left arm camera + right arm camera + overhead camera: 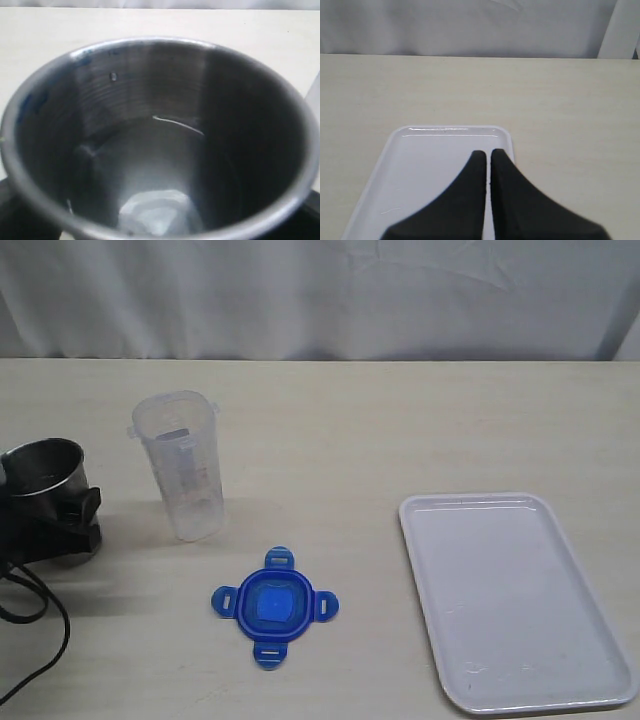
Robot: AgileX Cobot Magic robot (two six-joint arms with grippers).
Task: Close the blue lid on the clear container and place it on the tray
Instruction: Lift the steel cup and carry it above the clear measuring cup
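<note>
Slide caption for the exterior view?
Exterior: steel cup in the left gripper, open clear container beside it, blue lid flat on the table, white tray at right.

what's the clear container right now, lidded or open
Open. The clear container stands upright with a bare rim, while the blue lid lies flat on the table, apart from it.

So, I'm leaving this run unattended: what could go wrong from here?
The left gripper is closed around the steel cup, not a task item; moving it could knock over the tall clear container standing just beside it. The blue lid lies flat on the table with tabs splayed, so a pinch may slip or push it away.
</note>
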